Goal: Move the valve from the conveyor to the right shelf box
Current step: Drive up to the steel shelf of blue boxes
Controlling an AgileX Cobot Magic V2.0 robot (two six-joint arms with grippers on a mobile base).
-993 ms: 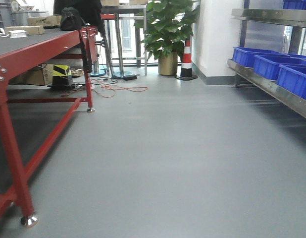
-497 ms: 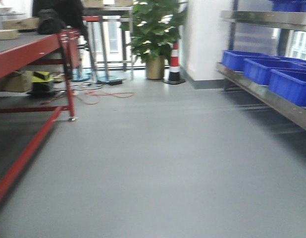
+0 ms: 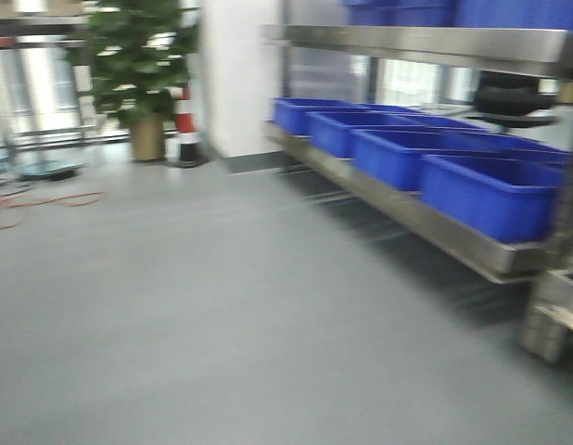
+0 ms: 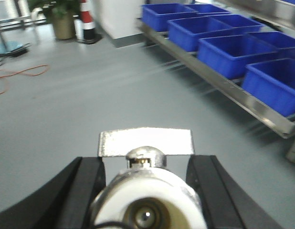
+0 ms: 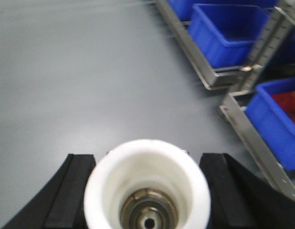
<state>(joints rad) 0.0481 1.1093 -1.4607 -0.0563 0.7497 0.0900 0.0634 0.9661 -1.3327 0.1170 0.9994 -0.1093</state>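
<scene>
Left gripper was clenched on a valve: we saw its black fingers pressed against both sides of the silver body. The white end cap faced the wrist camera, and the flat lever lay crosswise just past the knob. Our right gripper clasped a second valve the same way, its white cap open toward the camera with a metal bore inside. Both valves hung above the grey floor, well apart from the shelf. In the blurred front view the shelf ran along our right, with a row of blue boxes on its steel ledge and more on the level above. A potted plant and a red-and-white cone stood near the far wall, and an orange cable lay on the floor to the left. From the right wrist we saw a further box with something red inside; we could not tell what.
</scene>
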